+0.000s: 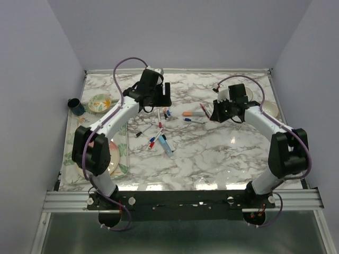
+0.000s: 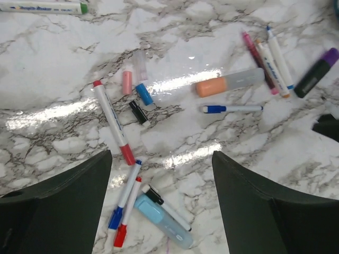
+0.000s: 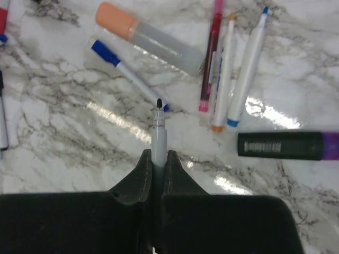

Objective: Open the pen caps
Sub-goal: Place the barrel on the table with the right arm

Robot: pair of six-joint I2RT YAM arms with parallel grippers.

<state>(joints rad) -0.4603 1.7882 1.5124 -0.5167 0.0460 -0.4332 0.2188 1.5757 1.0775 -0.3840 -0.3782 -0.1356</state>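
Observation:
My left gripper (image 2: pixel 161 159) (image 1: pixel 157 100) hangs open above the marble table, nothing between its fingers. On the table beyond it lie loose pen caps: a pink cap (image 2: pixel 127 82), a blue cap (image 2: pixel 143 94) and a black cap (image 2: pixel 139 112). A pen with a red cap (image 2: pixel 112 121) lies beside them. Blue and red pens (image 2: pixel 126 198), a black-capped pen (image 2: pixel 165 208) and a pale blue highlighter (image 2: pixel 164 225) lie under the left gripper. My right gripper (image 3: pixel 157 159) (image 1: pixel 220 114) is shut on a grey pen body (image 3: pixel 159 136) whose black tip is bare.
An orange-capped highlighter (image 3: pixel 148 37), a blue-capped pen (image 3: pixel 127 74), pink, orange and blue pens (image 3: pixel 225 63) and a purple-black marker (image 3: pixel 288 145) lie ahead of the right gripper. A dark cup (image 1: pixel 76 107) and patterned bowl (image 1: pixel 99 102) sit far left, and a white bowl (image 1: pixel 270 108) far right.

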